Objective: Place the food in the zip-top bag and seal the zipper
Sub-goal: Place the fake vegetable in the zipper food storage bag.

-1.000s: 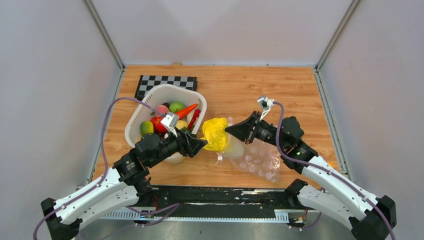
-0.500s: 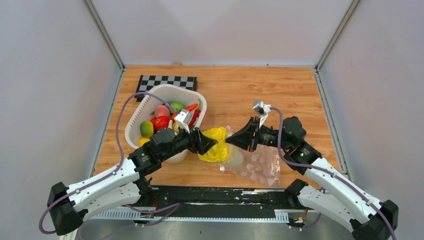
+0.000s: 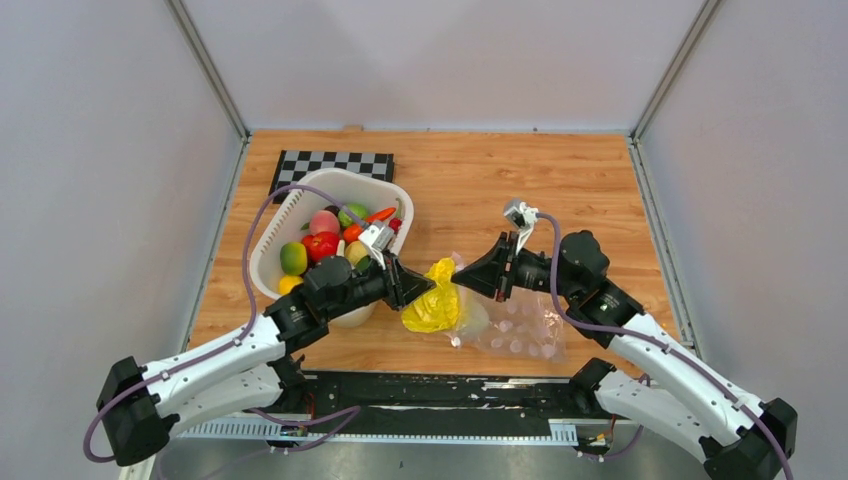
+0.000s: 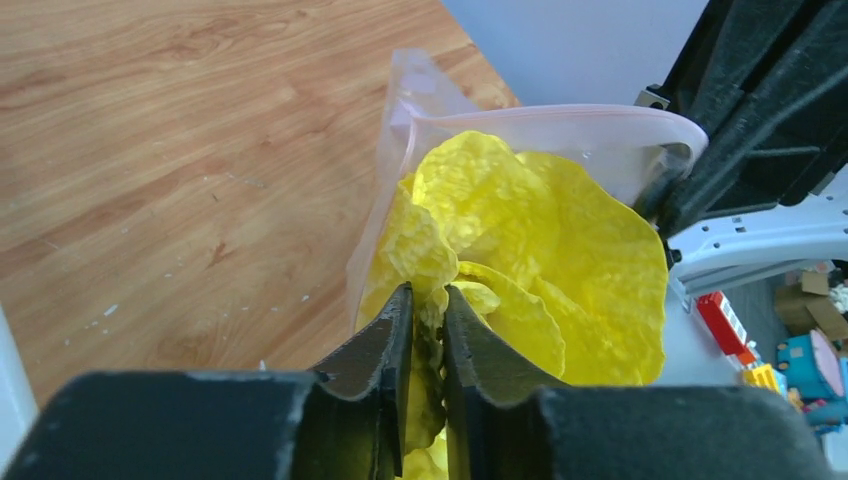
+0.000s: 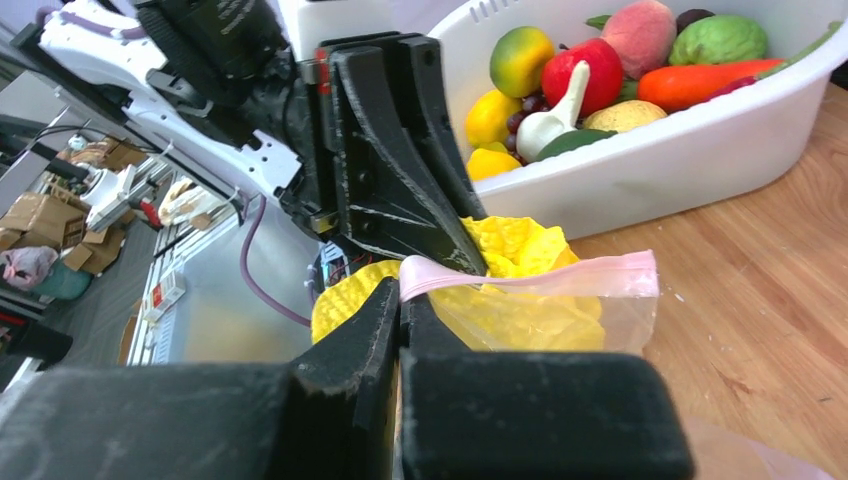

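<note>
The yellow-leaved cabbage [image 3: 432, 312] sits half inside the mouth of the clear zip-top bag [image 3: 515, 325], which lies on the wood near the front. My left gripper [image 3: 430, 289] [image 4: 428, 296] is shut on a yellow leaf of the cabbage [image 4: 540, 230]. My right gripper [image 3: 459, 272] [image 5: 400, 292] is shut on one end of the pink zipper [image 5: 540, 275], holding the bag's mouth up over the cabbage [image 5: 520, 245]. The rest of the food, such as a tomato [image 5: 590, 70], carrot [image 5: 700, 82] and garlic [image 5: 550, 120], lies in the white basket [image 3: 272, 245].
The white slotted basket [image 5: 640, 170] stands just left of the bag, close behind my left arm. A checkerboard mat [image 3: 320, 162] lies behind the basket. Bare wood stretches to the back and right, bounded by grey walls.
My left gripper has swung right from the basket's edge to the cabbage and shut on a leaf. Cabbage and bag mouth have shifted toward the near edge. The right gripper stays shut on the zipper.
</note>
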`<state>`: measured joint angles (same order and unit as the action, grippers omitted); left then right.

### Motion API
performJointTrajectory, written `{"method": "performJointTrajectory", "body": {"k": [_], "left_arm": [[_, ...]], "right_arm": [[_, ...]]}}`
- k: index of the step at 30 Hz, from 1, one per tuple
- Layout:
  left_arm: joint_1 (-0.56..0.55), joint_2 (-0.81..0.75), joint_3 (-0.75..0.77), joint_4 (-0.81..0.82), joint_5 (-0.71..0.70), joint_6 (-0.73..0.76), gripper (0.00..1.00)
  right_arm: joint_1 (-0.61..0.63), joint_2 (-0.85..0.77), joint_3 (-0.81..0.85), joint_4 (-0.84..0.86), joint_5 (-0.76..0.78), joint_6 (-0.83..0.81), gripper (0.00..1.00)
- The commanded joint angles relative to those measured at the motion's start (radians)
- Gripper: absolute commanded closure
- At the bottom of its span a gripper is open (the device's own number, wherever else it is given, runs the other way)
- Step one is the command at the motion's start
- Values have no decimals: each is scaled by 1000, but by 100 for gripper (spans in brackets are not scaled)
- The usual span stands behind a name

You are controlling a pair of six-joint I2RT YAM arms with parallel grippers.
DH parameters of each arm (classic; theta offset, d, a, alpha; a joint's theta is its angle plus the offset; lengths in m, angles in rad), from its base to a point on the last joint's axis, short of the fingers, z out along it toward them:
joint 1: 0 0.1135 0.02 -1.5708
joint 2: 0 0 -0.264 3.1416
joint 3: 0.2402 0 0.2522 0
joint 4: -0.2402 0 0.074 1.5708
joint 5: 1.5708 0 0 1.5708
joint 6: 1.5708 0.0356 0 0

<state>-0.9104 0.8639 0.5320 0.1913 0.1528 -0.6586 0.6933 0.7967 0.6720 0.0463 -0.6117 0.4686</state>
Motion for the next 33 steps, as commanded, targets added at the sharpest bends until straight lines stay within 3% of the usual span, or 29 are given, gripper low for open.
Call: {"method": "performJointTrajectory", "body": {"k": [1,4,7,9,11,13,15,20,25,26,28,29,30,31,33], "left_arm": [[-1,-56,41,-45,-15,59,82],[-1,-81,50,-21,1,69,93],[-1,-72,57,68,59,39,96],[-1,-66,84,117,118,11,96],[-2,-73,108,130,133,3,96],[-2,-78,129,57,78,13,96],[-2,-71,115,-13,-4,23,91],[-2,-30,-74,212,-108,-120,92],[-2,30,-135,318,-179,-180,94],[-2,29,-141,320,-190,-178,86],[-2,13,-145,325,-193,-167,81],[-2,0,-145,324,-188,-159,76],[-2,-10,-137,298,-183,-143,63],[-2,-15,-122,256,-181,-121,56],[-2,-15,-87,181,-162,-74,47]], "right_arm": [[4,26,58,-5,69,-15,100],[4,60,54,14,23,-18,100],[4,102,3,224,-185,14,100],[5,120,-19,280,-212,45,100],[4,126,-2,167,-55,42,100],[2,150,76,-68,214,55,100],[-3,165,85,-92,248,79,100],[-5,204,-34,495,-102,287,100],[-5,295,-58,830,-294,445,100],[-6,306,-74,898,-312,493,100],[-5,316,-77,926,-296,511,100],[-5,313,-70,890,-282,497,100],[-5,303,-58,816,-271,475,100],[-3,290,-46,768,-265,444,100],[-3,259,-24,656,-263,383,100]]}}
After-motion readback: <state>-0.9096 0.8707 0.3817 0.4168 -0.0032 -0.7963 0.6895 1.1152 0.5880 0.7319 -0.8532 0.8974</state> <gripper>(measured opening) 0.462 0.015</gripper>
